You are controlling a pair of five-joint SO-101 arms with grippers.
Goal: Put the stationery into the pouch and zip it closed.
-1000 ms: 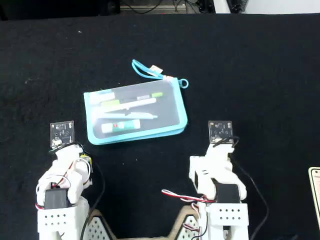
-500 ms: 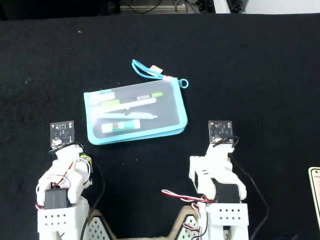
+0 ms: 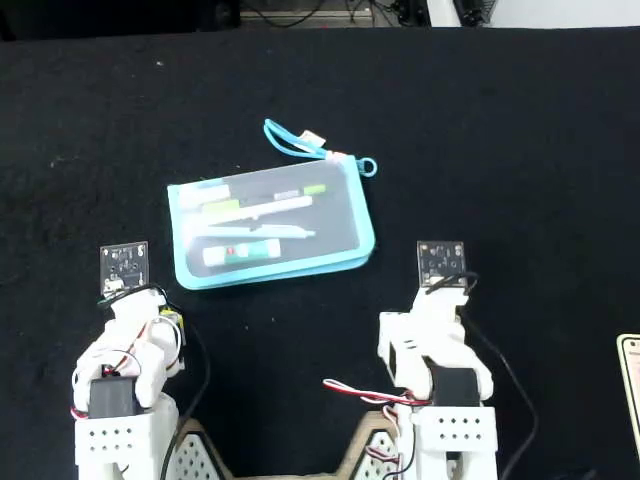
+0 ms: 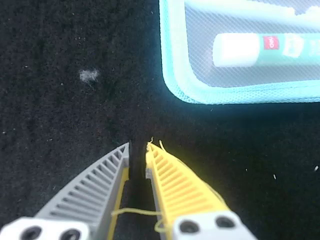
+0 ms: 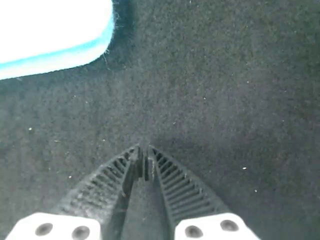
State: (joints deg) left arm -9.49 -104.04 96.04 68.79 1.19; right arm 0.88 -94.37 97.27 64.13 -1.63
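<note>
A light blue pouch (image 3: 270, 225) with a clear mesh front lies flat on the black table, with pens and a glue stick (image 3: 242, 252) inside it. Its strap and zip pull (image 3: 340, 158) lie at the far right corner. Both arms sit folded at the near edge. My left gripper (image 4: 138, 146) is slightly open over bare cloth, a little short of the pouch's near left corner (image 4: 180, 92). Also over bare cloth, my right gripper (image 5: 144, 149) is shut, and the pouch's near right corner (image 5: 75, 35) lies ahead of it.
The black cloth (image 3: 500, 150) covers the whole table. A card's edge (image 3: 630, 380) shows at the right rim. Cables lie beyond the table's far edge. A fleck of lint (image 4: 89, 75) lies near the left gripper.
</note>
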